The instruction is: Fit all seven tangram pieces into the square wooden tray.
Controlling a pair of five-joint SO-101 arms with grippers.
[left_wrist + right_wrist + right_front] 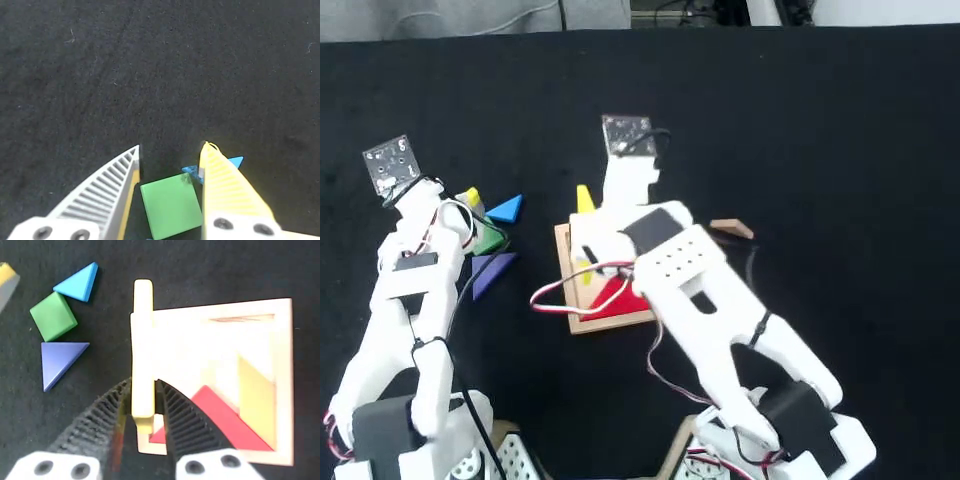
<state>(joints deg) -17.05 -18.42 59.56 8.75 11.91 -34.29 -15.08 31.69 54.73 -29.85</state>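
Note:
My right gripper (144, 385) is shut on a yellow piece (142, 355) that stands on edge over one wall of the square wooden tray (282, 380). A red triangle (220, 420) and a pale yellow piece (255, 400) lie inside the tray. From above, the held yellow piece (585, 200) sticks out past the tray (610, 322). My left gripper (172, 150) is open, with the green square (170, 205) lying between its fingers. A light blue triangle (235, 161) pokes out beside one finger. The dark blue triangle (490, 270) lies nearby.
The green square (53, 315), light blue triangle (80, 282) and dark blue triangle (57, 360) are clustered on the black cloth beside the tray. A tan wooden piece (731, 229) lies on the tray's other side. Both arm bases stand at the near edge.

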